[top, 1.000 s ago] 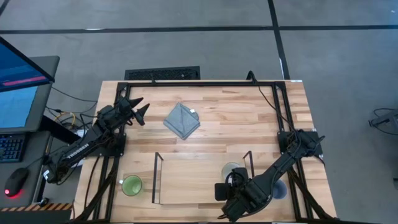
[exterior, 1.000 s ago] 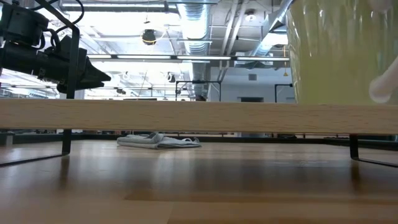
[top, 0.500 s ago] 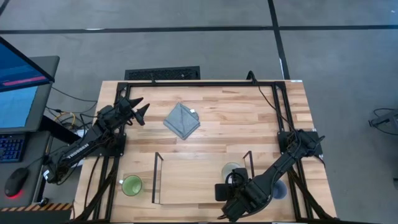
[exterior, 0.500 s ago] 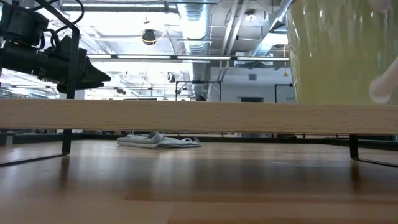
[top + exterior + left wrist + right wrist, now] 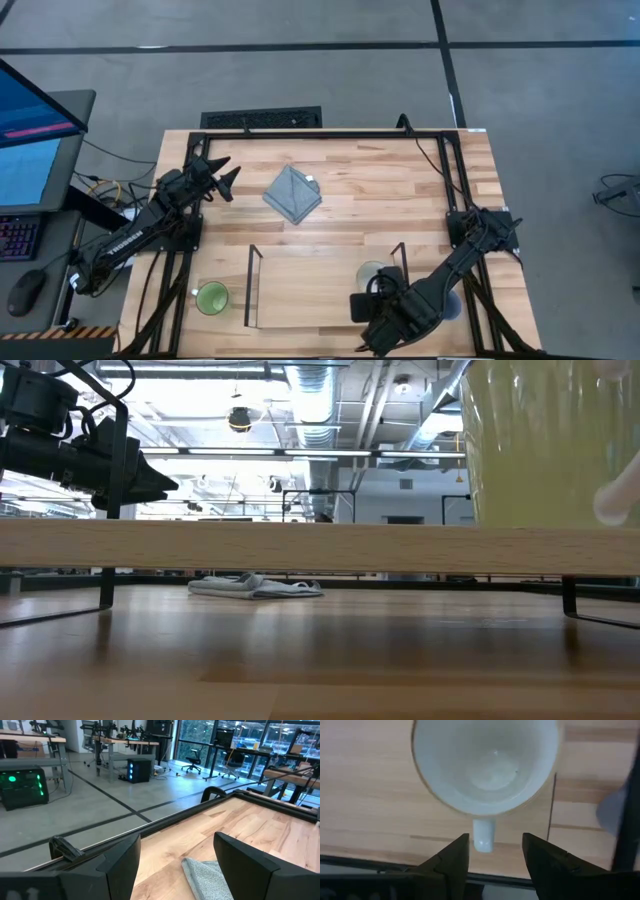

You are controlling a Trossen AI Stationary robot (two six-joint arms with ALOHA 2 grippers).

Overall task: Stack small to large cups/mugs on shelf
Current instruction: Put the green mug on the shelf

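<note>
Cream-white mug (image 5: 485, 765): upright on the shelf (image 5: 310, 290), near its right end, handle toward the right claw.
Right claw (image 5: 492, 855): fingers spread, just off the handle, not gripping.
Green mug (image 5: 212, 298): on the table (image 5: 380, 190), left of the shelf.
Blue-grey mug (image 5: 452, 305): right of the shelf, partly hidden.
Left claw (image 5: 222, 174): spread, near the grey cloth (image 5: 292, 194).

Cream-white mug (image 5: 374, 274), glossy, on pale light-wood shelf (image 5: 310, 285) with thin black wire ends. Green mug (image 5: 212, 298) near left; blue-grey mug (image 5: 450, 304) near right. Grey folded cloth (image 5: 292, 194) on blond striped tabletop (image 5: 400, 190).
</note>
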